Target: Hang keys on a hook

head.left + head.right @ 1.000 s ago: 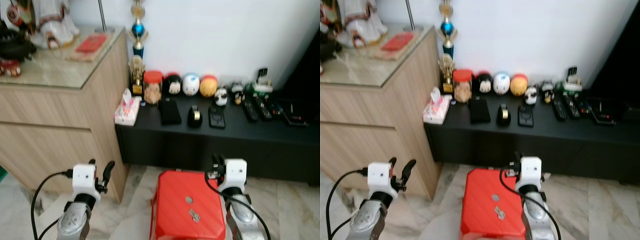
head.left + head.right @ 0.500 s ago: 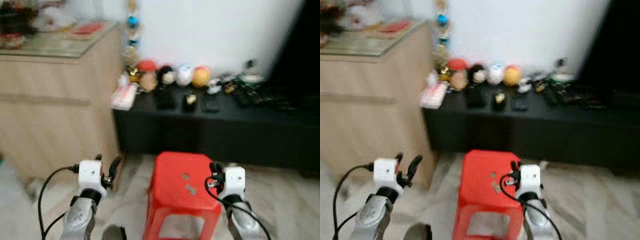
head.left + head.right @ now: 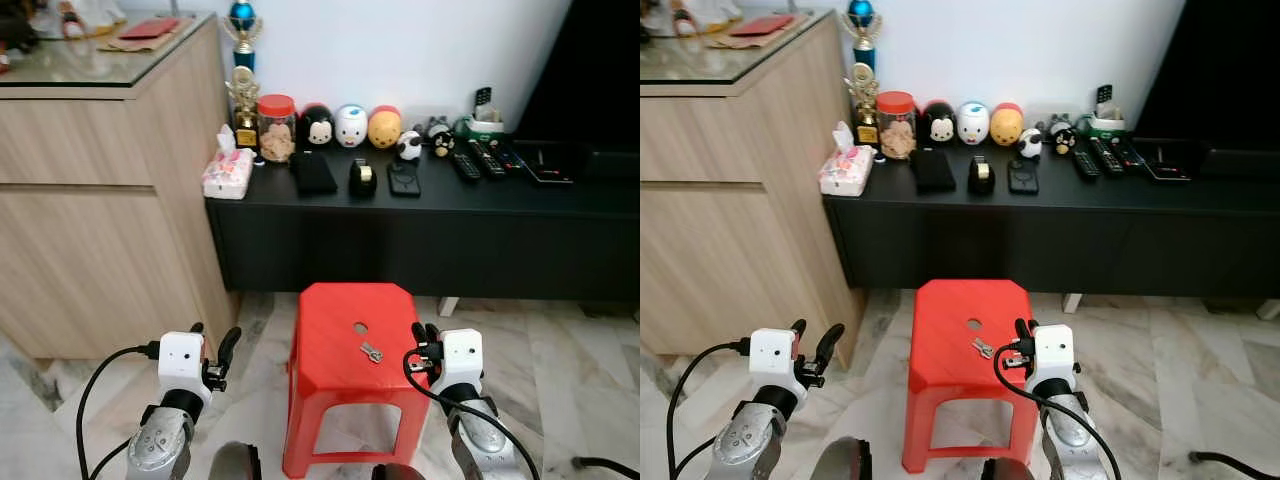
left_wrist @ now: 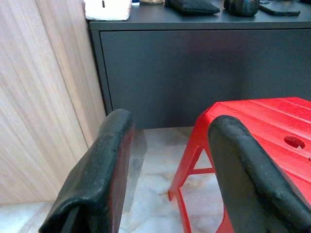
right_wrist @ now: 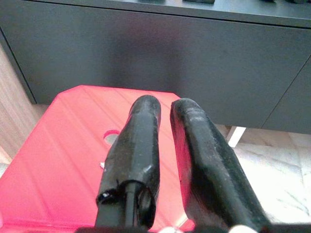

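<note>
A small silver bunch of keys lies on the top of a red plastic stool, just in front of the stool's round hole. My right gripper hovers at the stool's right edge, a hand's width right of the keys, fingers nearly closed with nothing between them. Left of the stool, over the marble floor, my left gripper is held low with its fingers spread wide and empty.
A long black low cabinet stands behind the stool, carrying figurines, a jar, remotes and a tissue pack. A wooden sideboard fills the left. A dark screen rises at the right. Marble floor surrounds the stool.
The camera has drawn back and steadied after a blur: the whole stool with its legs is now in view. Both arms have moved lower; the keys lie still.
</note>
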### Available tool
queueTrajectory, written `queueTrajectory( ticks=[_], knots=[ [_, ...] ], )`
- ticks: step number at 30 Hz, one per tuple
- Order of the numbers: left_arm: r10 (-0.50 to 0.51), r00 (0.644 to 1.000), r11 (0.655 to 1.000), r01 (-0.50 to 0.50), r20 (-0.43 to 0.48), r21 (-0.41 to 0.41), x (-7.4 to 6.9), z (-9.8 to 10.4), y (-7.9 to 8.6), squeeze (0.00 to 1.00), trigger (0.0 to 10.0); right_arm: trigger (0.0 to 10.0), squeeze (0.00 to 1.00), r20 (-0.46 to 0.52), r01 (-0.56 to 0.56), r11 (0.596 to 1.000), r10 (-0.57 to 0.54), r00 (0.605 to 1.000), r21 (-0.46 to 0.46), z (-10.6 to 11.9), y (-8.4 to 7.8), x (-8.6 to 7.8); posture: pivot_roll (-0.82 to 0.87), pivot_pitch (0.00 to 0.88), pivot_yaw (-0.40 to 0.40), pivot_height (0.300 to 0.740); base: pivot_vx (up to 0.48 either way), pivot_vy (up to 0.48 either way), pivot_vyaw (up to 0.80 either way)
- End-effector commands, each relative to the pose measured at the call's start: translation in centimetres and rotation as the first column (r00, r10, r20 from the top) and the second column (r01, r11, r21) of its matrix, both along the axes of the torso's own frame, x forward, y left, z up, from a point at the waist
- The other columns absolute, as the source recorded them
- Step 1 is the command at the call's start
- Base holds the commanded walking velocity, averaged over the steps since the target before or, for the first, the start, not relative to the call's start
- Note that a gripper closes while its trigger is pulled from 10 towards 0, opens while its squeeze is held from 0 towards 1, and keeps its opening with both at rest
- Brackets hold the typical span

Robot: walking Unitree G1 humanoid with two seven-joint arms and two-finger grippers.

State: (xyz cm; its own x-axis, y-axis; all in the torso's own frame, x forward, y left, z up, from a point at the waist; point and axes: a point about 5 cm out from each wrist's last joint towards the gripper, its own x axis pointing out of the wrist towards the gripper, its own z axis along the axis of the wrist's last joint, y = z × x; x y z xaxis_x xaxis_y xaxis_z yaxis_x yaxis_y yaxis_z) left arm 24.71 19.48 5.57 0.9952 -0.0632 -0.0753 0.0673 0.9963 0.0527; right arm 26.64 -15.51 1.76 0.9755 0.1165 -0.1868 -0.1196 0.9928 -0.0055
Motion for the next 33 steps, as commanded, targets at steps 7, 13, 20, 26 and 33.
queueTrajectory(
  ticks=[7, 13, 20, 26, 33],
  knots=[
    [-0.006, 1.0, 1.0, 0.006, 0.008, -0.008, 0.24, 0.34, -0.35, 0.0, 10.0, 10.0, 0.0, -0.02, 0.014, 1.0, -0.014, 1.0, -0.001, -0.21, -0.02, -0.07, -0.05, 0.0, -0.059, 0.632, 0.0, 0.0, 0.0],
    [-0.009, 1.0, 1.0, 0.009, 0.003, -0.007, 0.2, 0.25, -0.47, 0.0, 10.0, 10.0, 0.0, -0.038, 0.026, 0.999, -0.027, 0.999, -0.023, -0.41, -0.28, 0.0, -0.05, 0.0, -0.06, 0.607, 0.0, 0.0, 0.0],
    [-0.01, 1.0, 1.0, 0.01, 0.006, -0.012, 0.3, 0.31, -0.5, 0.0, 10.0, 10.0, 0.0, -0.026, 0.02, 1.0, -0.02, 0.999, -0.001, -0.33, -0.22, -0.1, -0.05, 0.0, -0.06, 0.607, 0.0, 0.0, 0.0],
    [-0.014, 1.0, 1.0, 0.014, 0.006, -0.016, 0.37, 0.35, -0.63, 0.0, 10.0, 10.0, 0.0, -0.032, 0.021, 1.0, -0.021, 0.999, -0.003, -0.41, -0.07, -0.2, -0.05, 0.0, -0.059, 0.607, 0.0, 0.0, 0.0],
    [-0.011, 1.0, 1.0, 0.011, -0.007, -0.015, 0.21, 0.07, -0.56, 0.0, 10.0, 10.0, 0.0, -0.038, 0.036, 0.999, -0.036, 0.999, -0.01, -0.4, -0.19, -0.03, -0.05, 0.0, -0.06, 0.607, 0.0, 0.0, 0.0]
  ],
)
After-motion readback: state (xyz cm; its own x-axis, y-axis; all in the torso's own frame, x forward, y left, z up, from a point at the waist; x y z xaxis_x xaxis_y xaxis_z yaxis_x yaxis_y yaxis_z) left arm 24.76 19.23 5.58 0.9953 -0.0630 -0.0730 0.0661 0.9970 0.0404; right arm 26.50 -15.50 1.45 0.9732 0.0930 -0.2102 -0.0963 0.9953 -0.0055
